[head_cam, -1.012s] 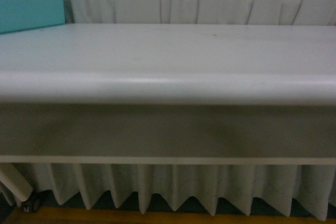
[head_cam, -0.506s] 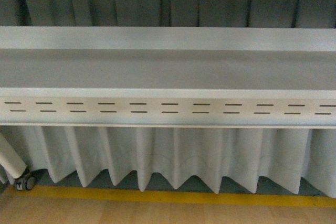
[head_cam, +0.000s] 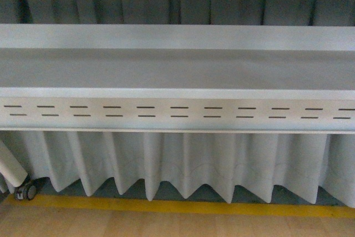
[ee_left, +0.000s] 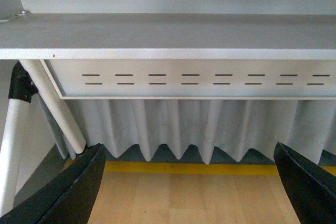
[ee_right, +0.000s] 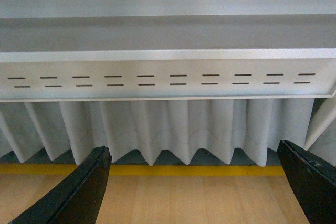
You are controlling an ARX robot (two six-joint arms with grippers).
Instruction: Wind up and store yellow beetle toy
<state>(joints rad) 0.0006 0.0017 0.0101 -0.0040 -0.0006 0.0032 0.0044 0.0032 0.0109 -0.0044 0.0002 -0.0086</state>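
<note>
Both grippers' black fingers splayed wide, left point(ee_left: 191, 184) and right point(ee_right: 194, 184), grasping nothing, facing white slotted metal counter apron point(head_cam: 177, 114) above pleated white curtain point(head_cam: 183, 165).

The slotted white panel point(head_cam: 177, 114) runs off both side edges of the front frame, and the shelf point(head_cam: 177, 70) above it is cropped the same way. At lower left, a white leg point(head_cam: 11, 170) with a small caster point(head_cam: 25, 191) is cut by the frame edge. In both wrist frames only the dark fingertips point(ee_left: 68, 192) point(ee_right: 73, 195) poke in at the bottom corners, the rest out of frame.
</note>
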